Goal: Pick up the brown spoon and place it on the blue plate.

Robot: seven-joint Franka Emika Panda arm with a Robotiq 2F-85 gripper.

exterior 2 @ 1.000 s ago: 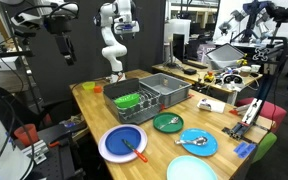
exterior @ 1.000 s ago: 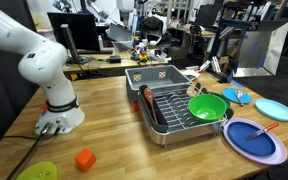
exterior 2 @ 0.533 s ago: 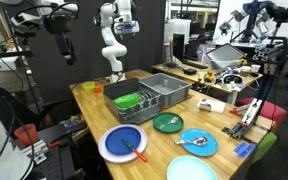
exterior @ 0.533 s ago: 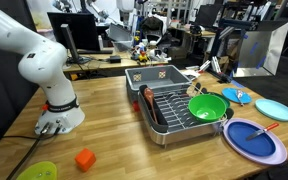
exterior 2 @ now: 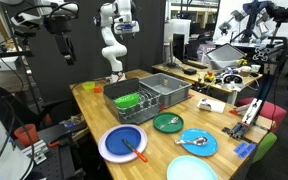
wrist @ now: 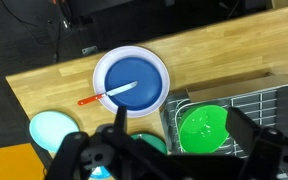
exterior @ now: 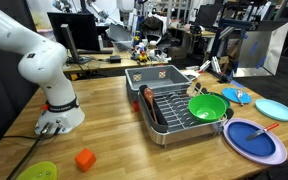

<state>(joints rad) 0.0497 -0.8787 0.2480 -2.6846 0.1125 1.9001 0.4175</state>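
The brown spoon (exterior: 149,102) lies in the left part of the dish rack (exterior: 174,118), beside a green bowl (exterior: 207,106). The blue plate (exterior: 246,146) sits on the table to the right of the rack, with a thin orange-red utensil (exterior: 267,127) on it. The plate also shows in an exterior view (exterior 2: 114,138) and in the wrist view (wrist: 144,70). My gripper (wrist: 180,138) is open and empty. It hangs high above the green bowl (wrist: 204,128) and the rack. I cannot make out the brown spoon in the wrist view.
A light cyan plate (exterior: 275,109) and a small silver spoon (exterior: 234,96) lie beyond the blue plate. A dark green plate (exterior 2: 167,122) and more plates sit near the table's edge. An orange cube (exterior: 84,158) lies near the robot base (exterior: 59,115).
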